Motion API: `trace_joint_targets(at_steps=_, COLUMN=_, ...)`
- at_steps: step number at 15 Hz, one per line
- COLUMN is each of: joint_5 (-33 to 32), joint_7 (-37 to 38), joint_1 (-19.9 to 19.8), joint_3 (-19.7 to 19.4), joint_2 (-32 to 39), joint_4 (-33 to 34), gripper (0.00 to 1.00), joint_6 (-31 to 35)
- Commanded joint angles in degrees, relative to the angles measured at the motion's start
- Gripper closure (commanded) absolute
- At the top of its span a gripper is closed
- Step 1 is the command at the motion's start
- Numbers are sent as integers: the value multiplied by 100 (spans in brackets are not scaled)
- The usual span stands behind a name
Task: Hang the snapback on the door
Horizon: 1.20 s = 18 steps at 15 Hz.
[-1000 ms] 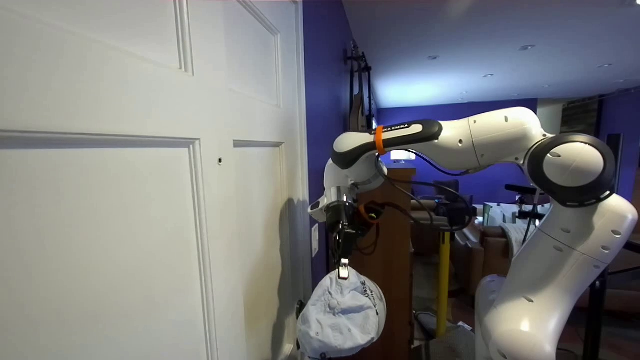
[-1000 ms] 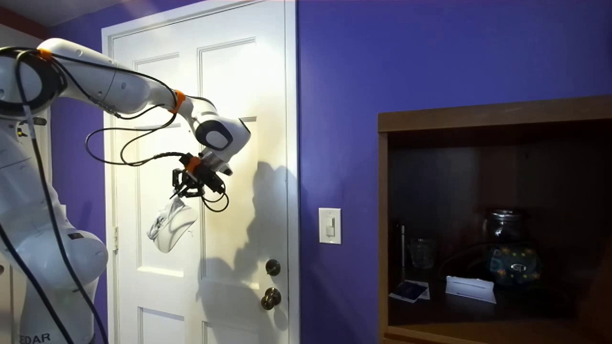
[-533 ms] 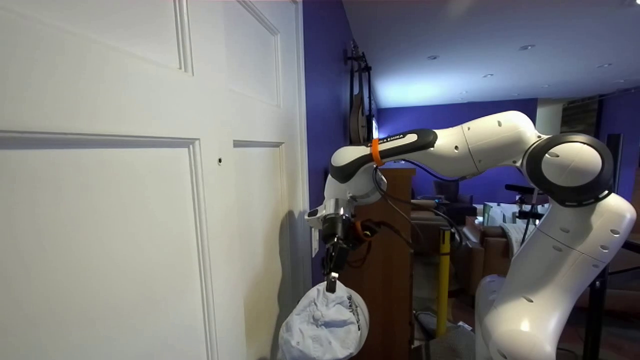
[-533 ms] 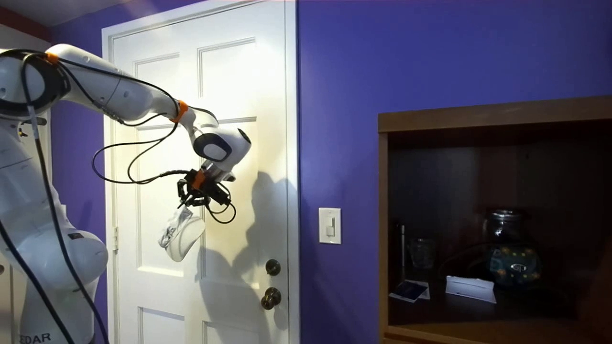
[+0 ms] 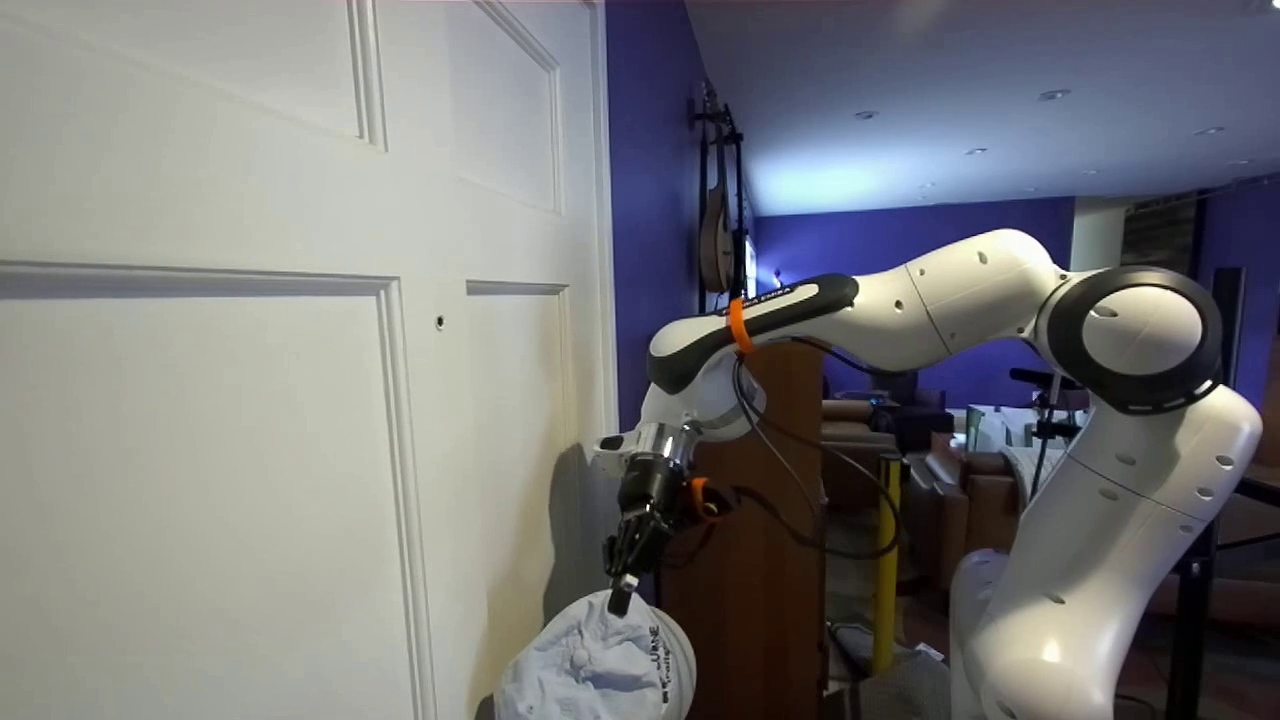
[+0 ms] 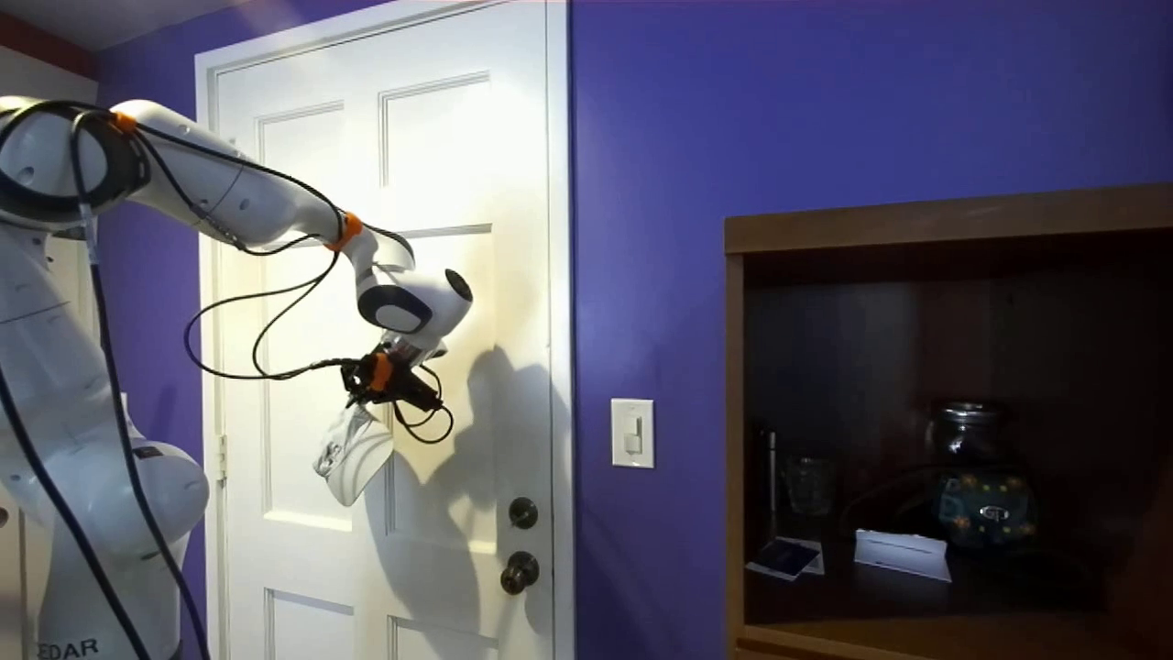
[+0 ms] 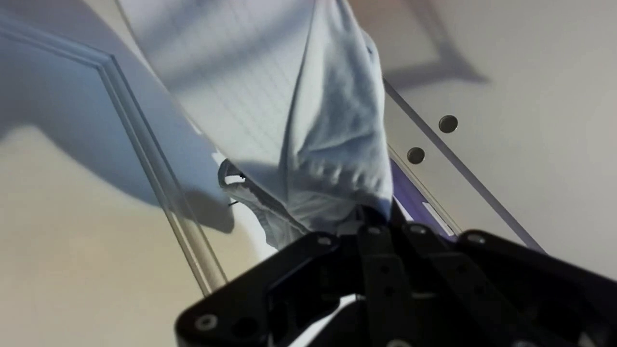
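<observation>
Fingers [image 5: 620, 602] astride snapback [image 5: 588, 662], one tip hidden.

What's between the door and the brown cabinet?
An exterior view shows it: from the door to the cabinet come white trim, then purple wall bearing a light switch.

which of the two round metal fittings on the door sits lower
The knob: in an exterior view it sits below the lock, the other round fitting on the door.
</observation>
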Motion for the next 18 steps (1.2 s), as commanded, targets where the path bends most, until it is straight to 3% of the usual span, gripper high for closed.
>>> trace_joint_targets(at_steps=1, joint_5=530, joint_7=-681, joint_1=76, joint_3=161, joint_2=208, joint_4=26, gripper=99, joint_6=402)
trace_joint_targets(at_steps=9, joint_5=1645, joint_7=-1721, joint_1=86, joint_3=481, joint_2=838, joint_4=122, gripper=99, joint_6=1004)
trace_joint_targets(at_steps=18, joint_5=2213, joint_7=-1950, joint_1=54, joint_3=851, joint_2=1347, joint_4=127, gripper=99, joint_6=2286)
